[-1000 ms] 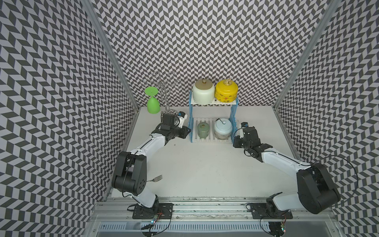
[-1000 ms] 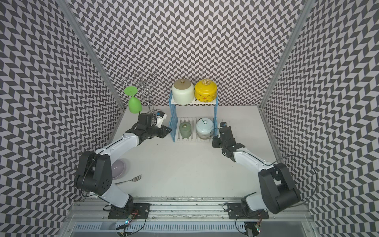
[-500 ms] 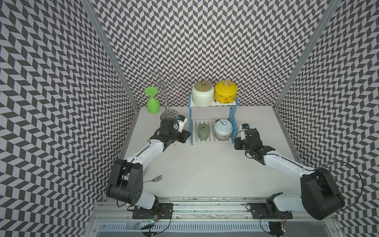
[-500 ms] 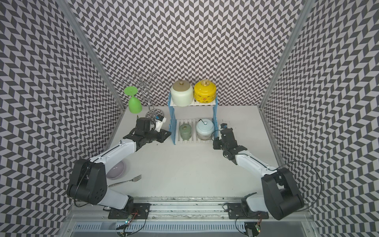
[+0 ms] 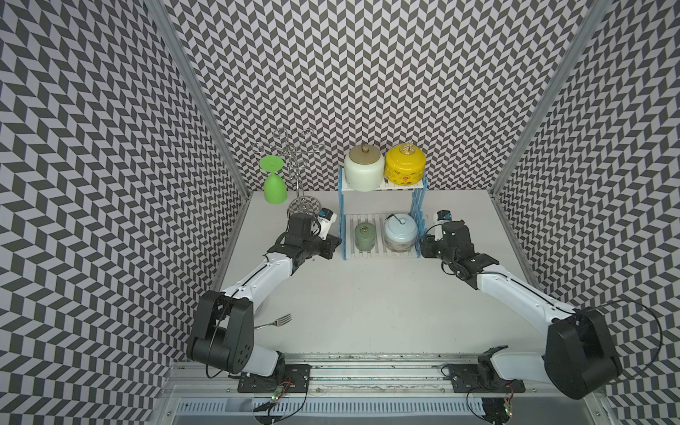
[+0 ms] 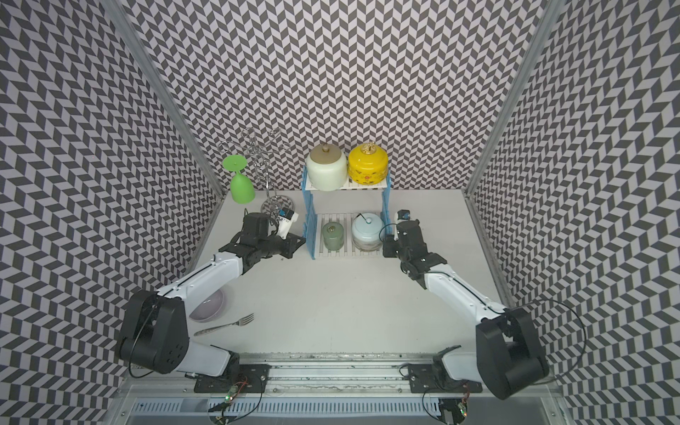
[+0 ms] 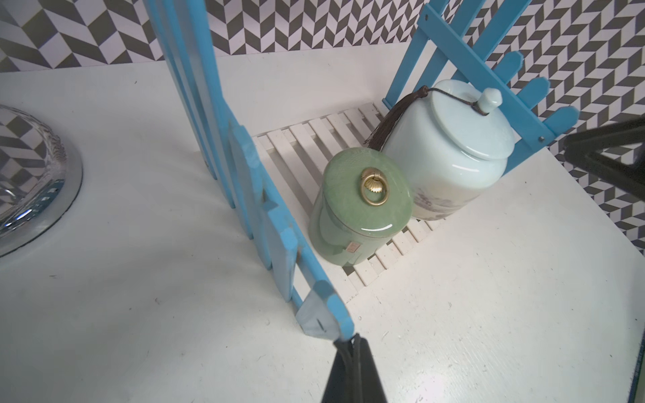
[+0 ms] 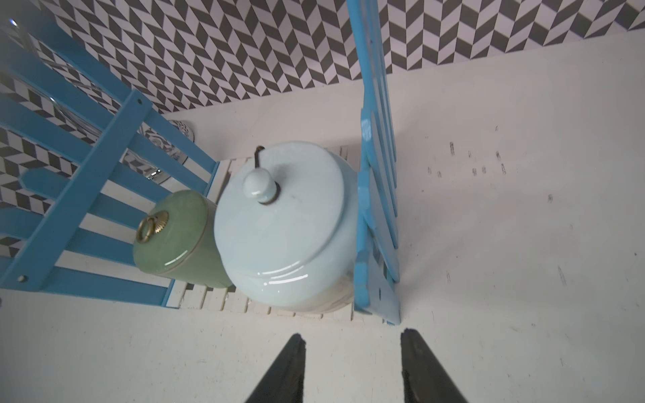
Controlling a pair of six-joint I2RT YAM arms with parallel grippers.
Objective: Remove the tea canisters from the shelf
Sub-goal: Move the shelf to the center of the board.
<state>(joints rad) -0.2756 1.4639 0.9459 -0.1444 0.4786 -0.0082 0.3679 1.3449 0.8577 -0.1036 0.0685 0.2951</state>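
Note:
The shelf (image 5: 420, 206) has blue picket sides and white slats. Its top tier carries a cream tea canister (image 5: 364, 173) and a yellow one (image 5: 405, 170). A sage green canister (image 7: 359, 206) and a pale blue tasselled canister (image 8: 286, 226) share the bottom tier. My left gripper (image 7: 352, 340) is shut, its tip against the front picket of the shelf's left side. My right gripper (image 8: 351, 335) is open and empty, well above the table just before the shelf's right front corner, near the pale blue canister.
An upturned green goblet (image 5: 274, 184) and a chrome wire stand (image 5: 294, 165) are at the back left. A fork (image 5: 274, 323) and a purple bowl (image 6: 208, 305) lie by the left arm's base. Patterned walls close in three sides.
The right gripper has gone from shut to open at the shelf's right front corner. The left gripper has slid forward along the shelf's left side and has closed.

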